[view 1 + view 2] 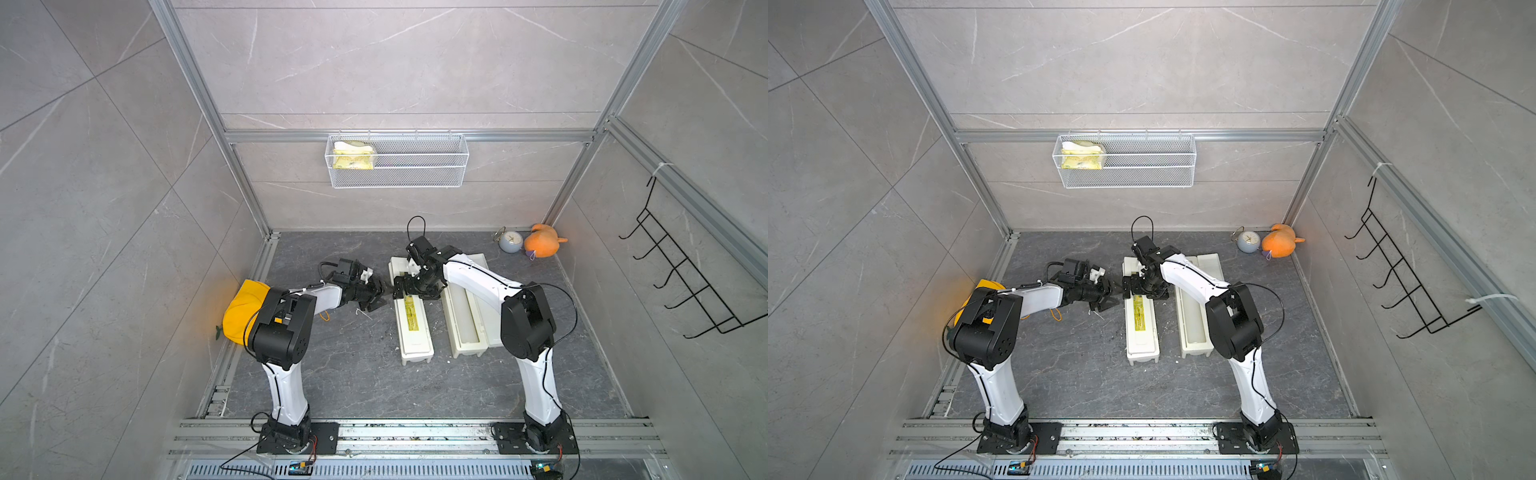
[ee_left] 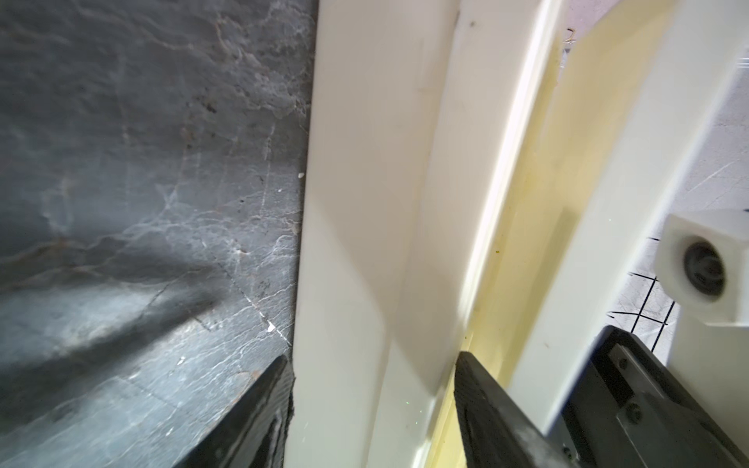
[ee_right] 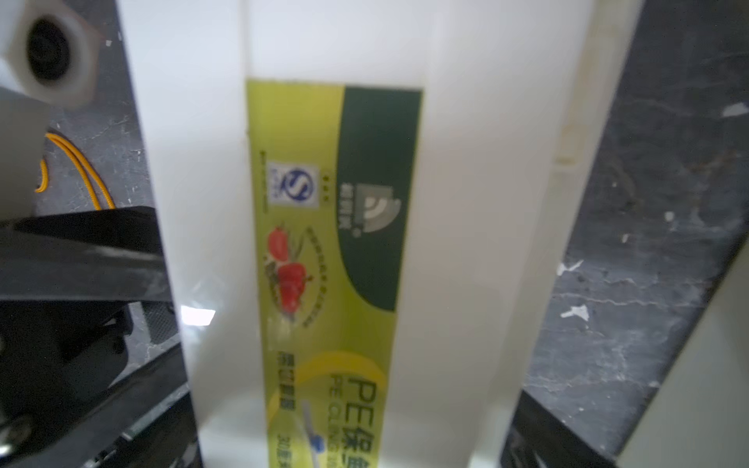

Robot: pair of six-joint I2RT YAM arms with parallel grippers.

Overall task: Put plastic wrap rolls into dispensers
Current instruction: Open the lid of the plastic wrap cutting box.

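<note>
Dispensers (image 1: 415,340) are long, smooth cream plastic boxes on veined grey floor (image 1: 332,374).

Even bright light; wrist views blurred, edges distorted.

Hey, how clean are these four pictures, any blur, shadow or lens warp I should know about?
Right wrist view: the label on the dispenser is smeared, small print unreadable. Left wrist view: a soft dark shadow crosses the floor, dispenser edges look soft. Both top views: sharp, evenly lit, walls splayed by a wide lens.
</note>
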